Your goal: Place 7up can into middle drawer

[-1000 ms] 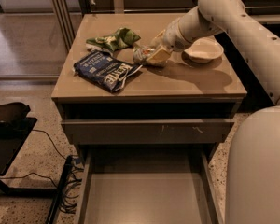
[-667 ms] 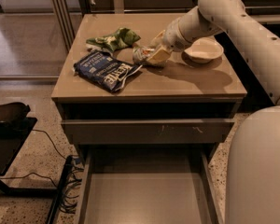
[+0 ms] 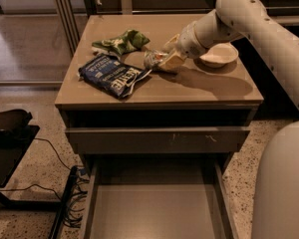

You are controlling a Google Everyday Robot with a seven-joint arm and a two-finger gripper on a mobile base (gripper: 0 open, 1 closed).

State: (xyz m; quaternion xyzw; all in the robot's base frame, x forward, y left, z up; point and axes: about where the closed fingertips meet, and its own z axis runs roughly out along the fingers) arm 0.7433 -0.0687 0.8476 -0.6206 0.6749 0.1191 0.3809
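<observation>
The gripper closed; 7up can (image 3: pixel 152 59) lies against the end effector (image 3: pixel 166 62).

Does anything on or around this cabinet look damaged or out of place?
The 7up can, on the cabinet top at the gripper, looks dented. The drawer front above the open middle drawer shows pale scratches. Nothing looks spilled.

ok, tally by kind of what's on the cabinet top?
Bags: 2 (green bag, blue bag)
Cans: 1 (can, with the tool right at it)
Bowls: 1 (bowl)
Total: 4
</observation>
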